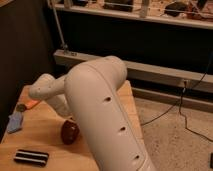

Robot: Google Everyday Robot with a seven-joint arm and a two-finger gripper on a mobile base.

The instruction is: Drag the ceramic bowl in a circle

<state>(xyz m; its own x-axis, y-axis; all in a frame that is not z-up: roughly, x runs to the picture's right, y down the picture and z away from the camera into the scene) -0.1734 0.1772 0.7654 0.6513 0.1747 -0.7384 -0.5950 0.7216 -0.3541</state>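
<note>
The ceramic bowl shows as a glossy dark red round shape on the wooden table, partly covered by my thick white arm. The arm bends at the elbow, reaches left to a joint and turns down towards the bowl. My gripper is hidden behind the arm, just above and right of the bowl, and it is shut. Whether it touches the bowl is hidden.
A flat blue sponge lies at the table's left edge, with an orange object behind it. A black striped bar lies near the front edge. A cable trails on the floor to the right.
</note>
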